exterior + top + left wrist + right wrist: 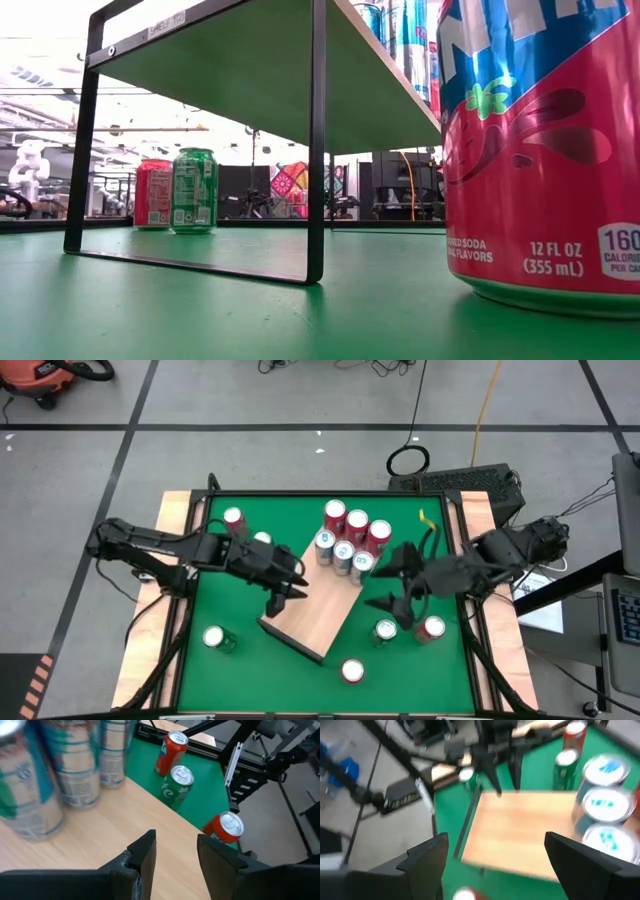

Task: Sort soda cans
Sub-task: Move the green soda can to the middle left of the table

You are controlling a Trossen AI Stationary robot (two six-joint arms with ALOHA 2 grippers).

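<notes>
My left claw (292,596) hangs over the near-left part of the board (318,600), its fingers (142,855) parted a little with only bare wood showing between them; it pinches nothing. My right claw (392,582) hovers just off the board's right edge, spread wide and empty.

The board stands raised on a black frame (317,150) over the green bench (250,670). On its far end stand three blue cans (342,555), close together, and touching them from behind are three red cans (355,522). On the bench, a red can (233,518) stands near the far-left corner, with another silver top (262,539) half hidden by my left arm. A green can (216,639) stands alone at the near left. Beside my right claw stand a green can (385,630) and a red can (431,628), near each other, and one more red can (351,671) stands at the near edge, just past the board's corner.
</notes>
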